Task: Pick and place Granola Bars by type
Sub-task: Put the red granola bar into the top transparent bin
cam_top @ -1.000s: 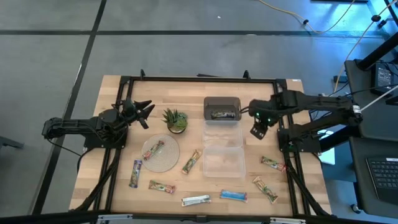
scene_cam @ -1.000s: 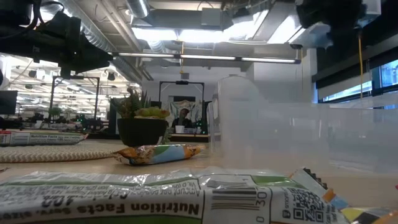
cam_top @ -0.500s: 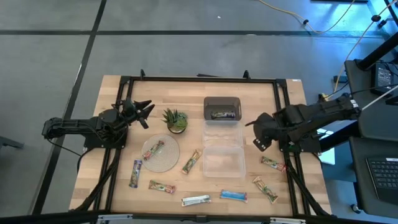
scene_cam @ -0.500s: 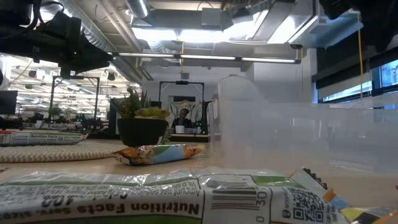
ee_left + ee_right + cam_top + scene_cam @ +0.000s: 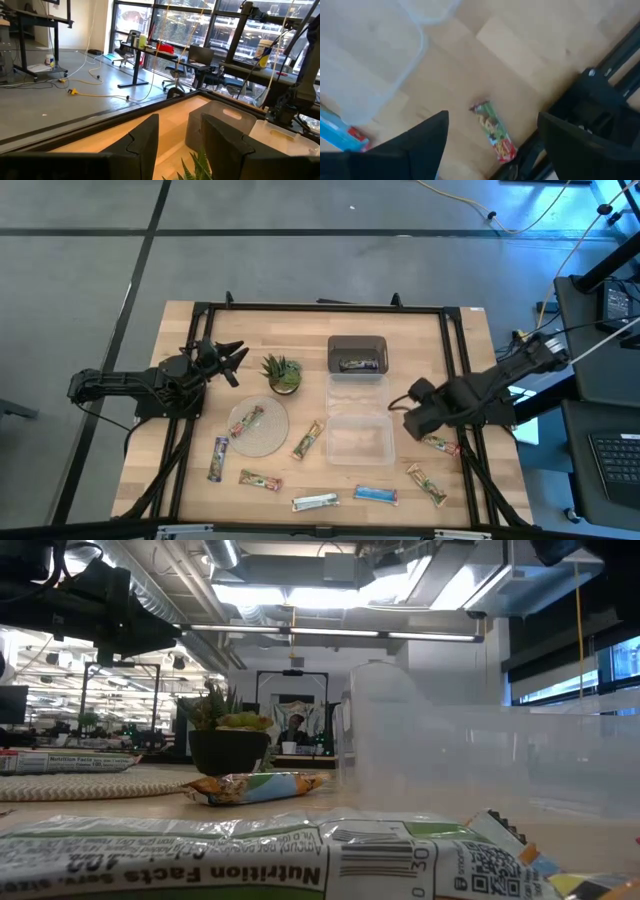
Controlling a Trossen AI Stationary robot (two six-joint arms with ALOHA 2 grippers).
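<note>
Granola bars lie scattered on the wooden table. One green/red bar (image 5: 247, 421) lies on the round woven mat and a tan one (image 5: 308, 439) beside it. A purple (image 5: 218, 458), a green/red (image 5: 259, 479), a silver (image 5: 315, 501) and a blue bar (image 5: 375, 494) lie along the near edge. Another green/red bar and another tan one lie at the near right. One bar (image 5: 358, 363) sits in the dark bin. My right gripper (image 5: 412, 423) hovers open above the green/red bar (image 5: 493, 131), right of the clear container. My left gripper (image 5: 238, 365) waits open left of the plant.
A clear empty container (image 5: 358, 425) sits mid-table, just near of the dark bin (image 5: 357, 355). The small potted plant (image 5: 283, 373) stands beside the woven mat (image 5: 258, 426). Black frame rails (image 5: 462, 380) run along the table's edges. The low view shows the silver bar (image 5: 200, 855) close up.
My right gripper has moved from beside the dark bin toward the table's near edge, ending over the green/red bar right of the clear container. It has stayed open. No bar has moved.
</note>
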